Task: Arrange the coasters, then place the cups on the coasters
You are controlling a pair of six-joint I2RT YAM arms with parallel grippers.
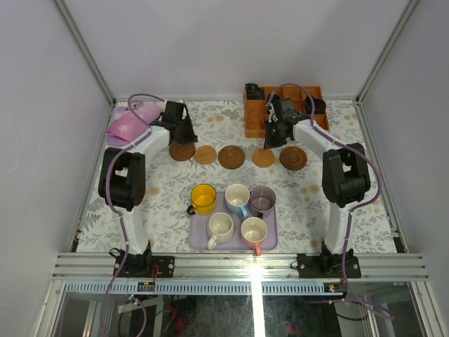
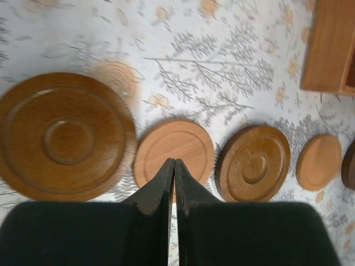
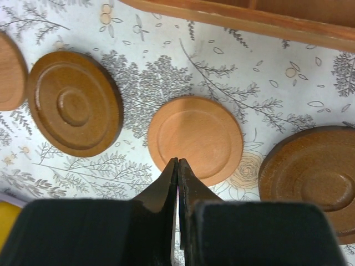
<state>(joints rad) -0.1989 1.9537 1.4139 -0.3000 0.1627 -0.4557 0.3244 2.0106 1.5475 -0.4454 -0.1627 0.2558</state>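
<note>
Several round wooden coasters lie in a row across the far half of the table, from a dark one (image 1: 182, 151) on the left to a dark one (image 1: 293, 158) on the right. My left gripper (image 1: 184, 135) hangs shut and empty over the row's left end. Its tips (image 2: 175, 162) are above a light coaster (image 2: 173, 145), between two dark grooved ones (image 2: 65, 136) (image 2: 253, 163). My right gripper (image 1: 275, 137) is shut and empty too, its tips (image 3: 178, 160) over another light coaster (image 3: 195, 136). The cups, yellow (image 1: 203, 199), light blue (image 1: 237, 198), greyish-purple (image 1: 262, 201), cream (image 1: 221, 228) and pink (image 1: 254, 232), stand together nearer the arms.
A flat lavender tray (image 1: 198, 241) lies under most of the cups. An orange-brown compartment box (image 1: 254, 116) stands at the far right behind the row, and its edge (image 3: 249, 16) shows in the right wrist view. A pink cloth-like item (image 1: 130, 125) lies at the far left.
</note>
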